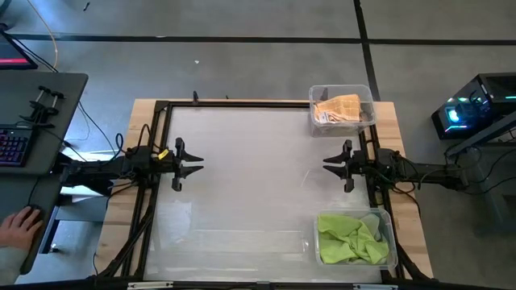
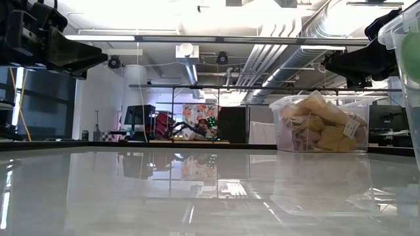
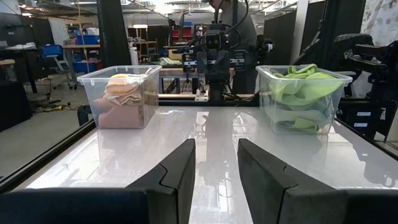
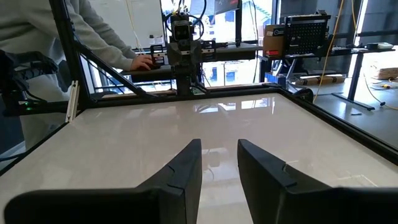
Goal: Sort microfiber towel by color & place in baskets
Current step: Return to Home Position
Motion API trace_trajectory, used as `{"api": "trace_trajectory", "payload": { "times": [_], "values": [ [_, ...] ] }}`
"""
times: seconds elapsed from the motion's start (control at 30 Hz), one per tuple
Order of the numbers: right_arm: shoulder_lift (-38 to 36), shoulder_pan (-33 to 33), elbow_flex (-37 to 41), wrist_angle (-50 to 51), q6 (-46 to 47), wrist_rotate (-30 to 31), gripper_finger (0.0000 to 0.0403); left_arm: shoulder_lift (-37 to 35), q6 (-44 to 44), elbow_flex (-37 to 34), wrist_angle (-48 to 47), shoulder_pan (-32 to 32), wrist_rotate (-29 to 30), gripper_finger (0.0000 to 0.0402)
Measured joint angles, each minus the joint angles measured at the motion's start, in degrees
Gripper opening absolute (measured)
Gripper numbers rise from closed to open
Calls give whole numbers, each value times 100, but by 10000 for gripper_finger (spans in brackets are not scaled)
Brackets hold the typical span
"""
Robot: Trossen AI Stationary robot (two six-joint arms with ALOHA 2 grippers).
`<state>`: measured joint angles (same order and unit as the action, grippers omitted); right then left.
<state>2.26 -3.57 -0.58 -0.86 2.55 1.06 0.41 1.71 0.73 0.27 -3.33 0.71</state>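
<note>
Two clear plastic baskets stand on the table's right side. The far basket (image 1: 343, 106) (image 2: 319, 124) (image 3: 120, 96) holds tan towels. The near basket (image 1: 355, 238) (image 3: 302, 98) holds green towels. My left gripper (image 1: 187, 162) (image 3: 216, 168) hovers mostly closed at the table's left edge, at mid depth. My right gripper (image 1: 337, 163) (image 4: 219, 168) hovers mostly closed at the right edge, between the two baskets. Both grippers face each other across the table and touch nothing.
A black frame (image 1: 242, 103) runs around the white tabletop. A wide stretch of bare tabletop (image 1: 258, 185) lies between the grippers. A person's hand (image 1: 18, 225) rests at a desk to the table's left, beside a keyboard (image 1: 12, 149).
</note>
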Motion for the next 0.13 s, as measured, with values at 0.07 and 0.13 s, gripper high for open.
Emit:
{"api": "trace_trajectory", "payload": {
  "times": [0.07, 0.13],
  "values": [
    [0, 2, 0, 2, 0, 0, 98, -1, 1, 0, 2, 0, 0, 106],
    [0, 0, 0, 0, 0, -1, 98, 1, 1, -1, 1, 0, 0, 106]
  ]
}}
